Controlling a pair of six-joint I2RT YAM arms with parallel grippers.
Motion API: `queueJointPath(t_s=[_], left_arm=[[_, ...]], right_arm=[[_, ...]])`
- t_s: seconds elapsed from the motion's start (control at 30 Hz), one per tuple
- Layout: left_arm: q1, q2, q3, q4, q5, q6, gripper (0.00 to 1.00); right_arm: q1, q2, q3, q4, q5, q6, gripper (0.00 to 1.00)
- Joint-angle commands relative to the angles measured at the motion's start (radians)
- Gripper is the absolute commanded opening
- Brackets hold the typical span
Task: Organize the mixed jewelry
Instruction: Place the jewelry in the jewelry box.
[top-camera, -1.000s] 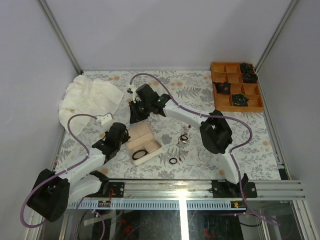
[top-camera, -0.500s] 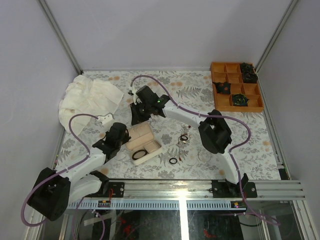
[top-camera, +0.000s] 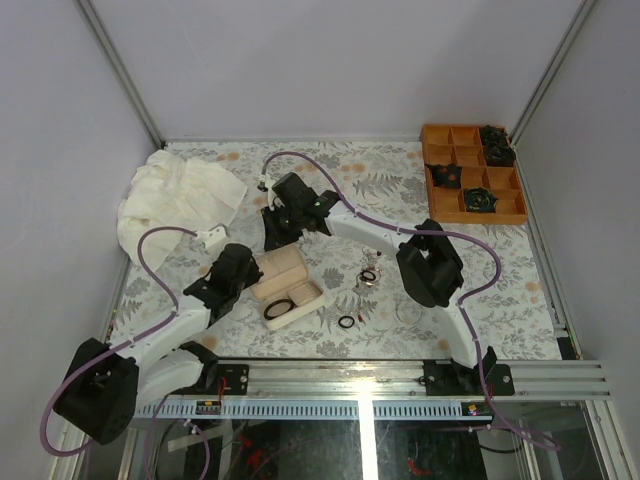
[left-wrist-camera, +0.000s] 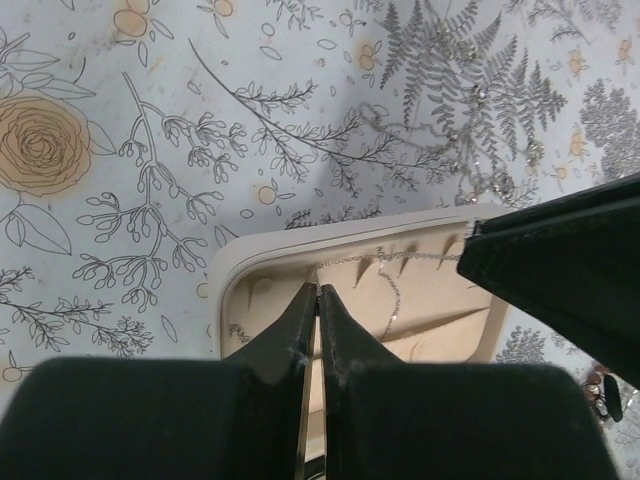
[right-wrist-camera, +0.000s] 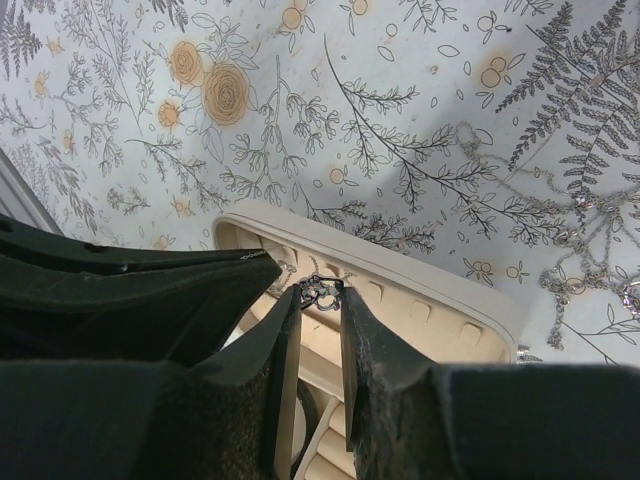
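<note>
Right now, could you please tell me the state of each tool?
Left tool: closed, fingertips together, nothing visibly held.
Right tool: closed on a small dark ornate piece, over the beige box.

A bench (top-camera: 400, 190) covered in a pale sheet printed with grey ferns and orange flowers fills the scene. At its far left lies a crumpled cream cloth (top-camera: 180, 195). In the far right corner sits an orange compartment tray (top-camera: 437, 152), with several dark rosette-like items (top-camera: 478, 200) in compartments at its far right, left and near parts. Left of the middle, towards the near side, a beige ridged jewelry box (top-camera: 278, 265) lies open, its two halves side by side. A metal rail (top-camera: 380, 378) runs along the near edge.
</note>
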Motion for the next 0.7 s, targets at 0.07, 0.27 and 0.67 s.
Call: queueJointPath(t_s=[0.07, 0.27, 0.67], left_arm=[[0.009, -0.031, 0.048, 0.021, 0.007, 0.02, 0.0], [0.009, -0.042, 0.052, 0.013, 0.015, 0.024, 0.0], [0.009, -0.13, 0.056, -0.044, 0.005, 0.026, 0.0]], right_arm=[[0.007, -0.021, 0.015, 0.001, 0.018, -0.007, 0.15], [0.007, -0.03, 0.007, 0.002, 0.017, -0.009, 0.15], [0.007, 0.016, 0.124, -0.022, -0.02, -0.009, 0.15]])
